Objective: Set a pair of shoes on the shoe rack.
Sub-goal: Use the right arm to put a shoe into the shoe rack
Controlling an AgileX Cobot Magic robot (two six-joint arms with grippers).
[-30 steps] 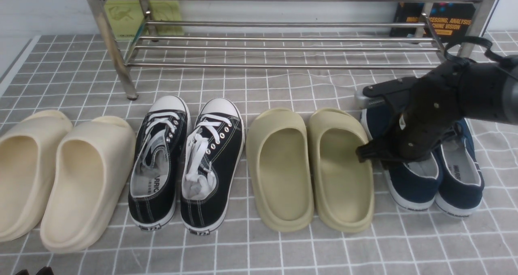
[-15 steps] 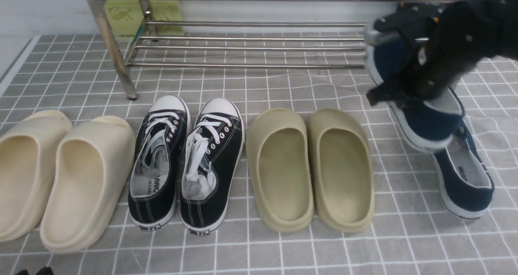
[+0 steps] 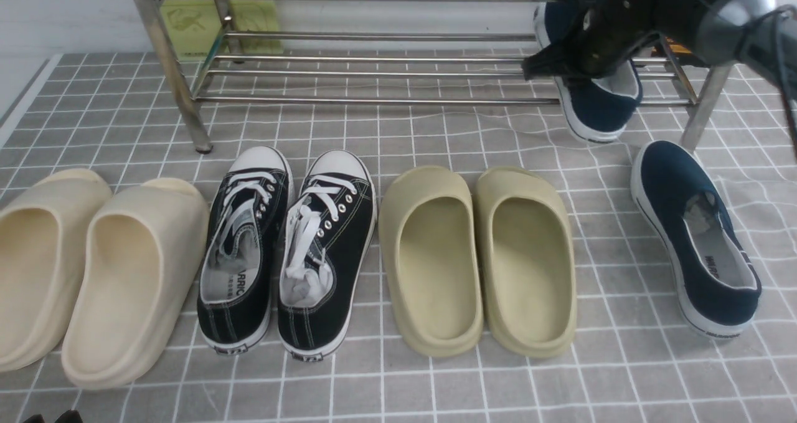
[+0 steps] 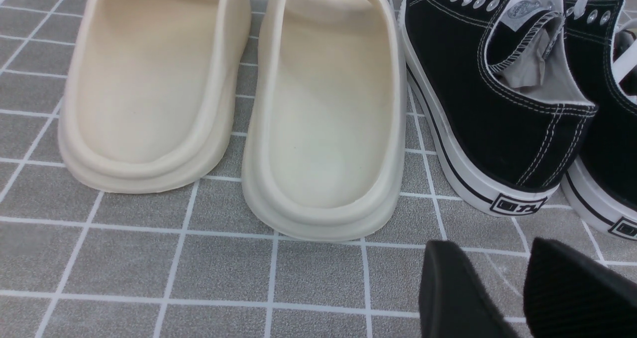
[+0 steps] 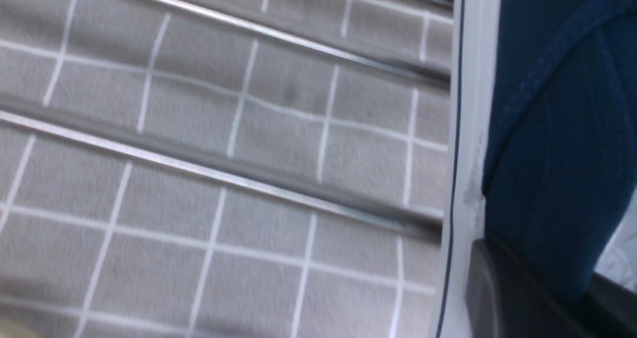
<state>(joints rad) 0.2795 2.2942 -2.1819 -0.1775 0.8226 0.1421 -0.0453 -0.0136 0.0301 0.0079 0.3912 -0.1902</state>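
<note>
Front view, grey checked cloth (image 3: 436, 385), white wall (image 3: 62, 12), right tool (image 3: 538, 29) clamped on navy shoe (image 3: 598, 111)

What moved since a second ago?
The right tool, gripping one navy-blue canvas slip-on shoe, lifted it off the grey cloth, forward to the right end of the shiny steel shoe rack. Its twin, black lace-up sneakers, olive foam slides and cream foam slides stayed put.

A grey cloth (image 3: 436, 379) with a white grid is spread under everything, wrinkled toward its right edge, and a white wall (image 3: 62, 12) stands along its far edge.
</note>
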